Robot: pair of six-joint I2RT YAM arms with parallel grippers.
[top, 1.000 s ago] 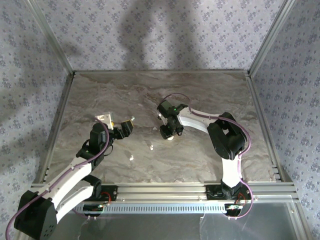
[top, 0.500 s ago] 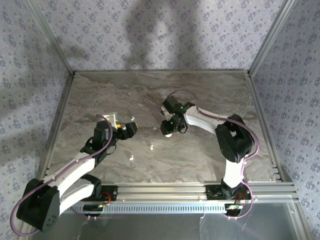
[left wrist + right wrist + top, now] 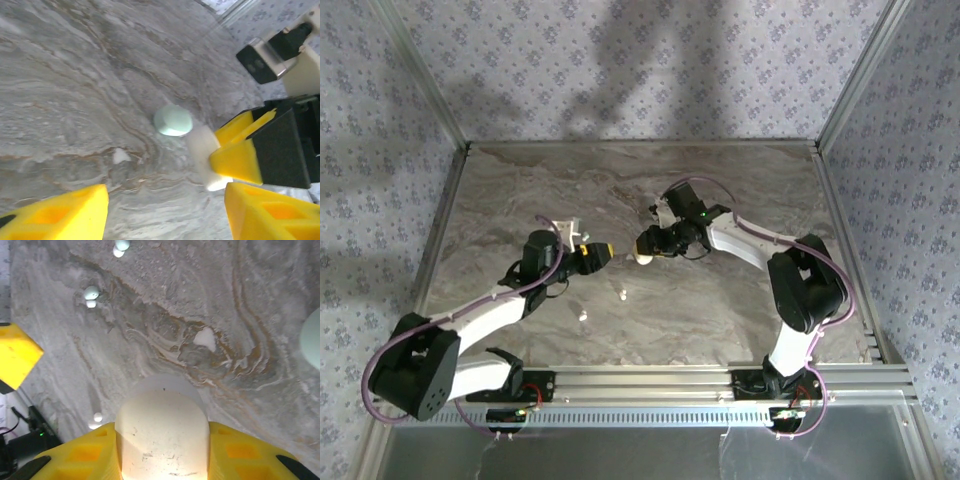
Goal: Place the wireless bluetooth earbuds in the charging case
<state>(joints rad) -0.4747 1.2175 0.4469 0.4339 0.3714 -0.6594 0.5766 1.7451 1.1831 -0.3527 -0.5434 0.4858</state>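
- Jaws of the right gripper [image 3: 645, 249] are narrowed onto a small, smooth, white oval plastic charging case [image 3: 162, 425]. One yellow fingertip presses each flank, and the case's rounded end juts past the fingertips toward the grey marble-patterned table [image 3: 520, 190].
- From above, the charging case [image 3: 643, 258] is near the table's middle, at the tip of the right gripper. I cannot tell whether it touches the surface.
- The left gripper [image 3: 600, 252] points at the case from the left, just beside it but apart.
- In its own wrist view, the left gripper [image 3: 165, 202] has its yellow fingers spread wide over bare table. The case [image 3: 204, 156] shows ahead of them, clamped by the right gripper.
- Tiny white rounded earbuds lie loose on the table, outside the case. One earbud [image 3: 623, 295] is just nearward of the two grippers, and another earbud [image 3: 583, 315] lies further toward the left arm's base.
- The right wrist view shows an earbud [image 3: 91, 292] well beyond the held case.
- A pale greenish-white domed piece [image 3: 173, 120] lies flat on the table just beside the held case. I cannot tell what it is.
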